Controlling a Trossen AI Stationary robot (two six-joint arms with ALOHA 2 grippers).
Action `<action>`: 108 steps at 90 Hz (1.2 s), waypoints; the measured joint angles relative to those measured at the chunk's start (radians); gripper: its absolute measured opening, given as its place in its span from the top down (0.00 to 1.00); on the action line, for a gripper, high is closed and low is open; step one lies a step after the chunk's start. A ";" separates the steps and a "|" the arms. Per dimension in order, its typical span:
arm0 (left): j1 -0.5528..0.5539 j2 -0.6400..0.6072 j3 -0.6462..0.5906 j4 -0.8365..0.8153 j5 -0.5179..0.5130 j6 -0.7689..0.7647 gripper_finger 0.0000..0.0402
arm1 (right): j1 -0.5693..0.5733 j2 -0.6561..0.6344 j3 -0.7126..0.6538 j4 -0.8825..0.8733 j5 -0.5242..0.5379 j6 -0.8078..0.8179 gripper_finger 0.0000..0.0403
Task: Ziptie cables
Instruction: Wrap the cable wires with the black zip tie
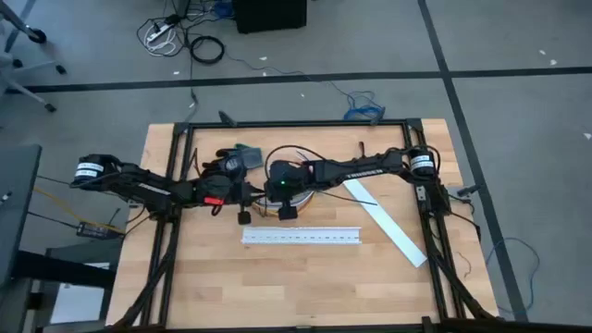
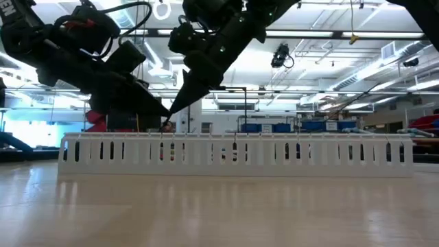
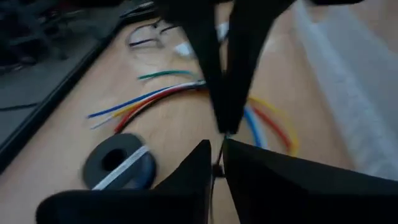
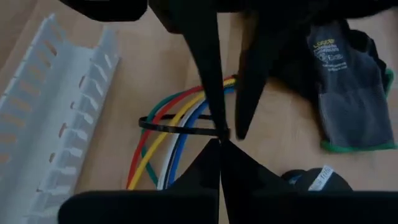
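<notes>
Two grippers meet tip to tip over the far half of the desk, behind the white slotted channel point(image 1: 301, 237), and the step in hand looks like cinching the ziptie point(image 4: 177, 129), already looped round the cables point(image 4: 166, 140). To do it well, one side should hold the strap steady while the other draws the free end straight along its own line, slowly, so the loop closes without dragging the bunch sideways. The left gripper point(image 3: 216, 157) has its fingers pressed nearly together on a thin dark strip that I take for the strap. The right gripper point(image 4: 219, 142) seems closed right at the loop, though what it pinches I cannot tell. Those cables lie flat on the desk directly beneath both tips, between the channel and a grey glove point(image 4: 348, 81), near a roll of tape point(image 3: 118, 162)
</notes>
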 joint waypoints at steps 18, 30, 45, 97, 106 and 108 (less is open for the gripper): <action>0.000 -0.001 0.004 0.013 -0.002 -0.048 0.81 | 0.000 -0.019 0.000 -0.002 -0.003 0.000 1.00; 0.001 -0.001 0.021 0.012 -0.001 -0.070 0.73 | 0.000 -0.027 0.000 0.000 -0.009 0.000 1.00; 0.001 -0.001 0.039 0.002 0.004 -0.076 0.65 | 0.000 -0.027 0.000 -0.010 -0.011 0.000 1.00; -0.017 -0.157 0.042 -0.173 0.076 -0.154 0.63 | -0.021 -0.027 0.001 -0.010 -0.008 -0.002 1.00; -0.018 -0.136 0.042 -0.155 0.074 -0.157 0.63 | -0.018 -0.027 0.001 0.005 -0.009 -0.007 1.00; -0.018 -0.133 0.042 -0.141 0.074 -0.157 0.63 | -0.017 -0.027 0.001 0.006 -0.010 -0.008 1.00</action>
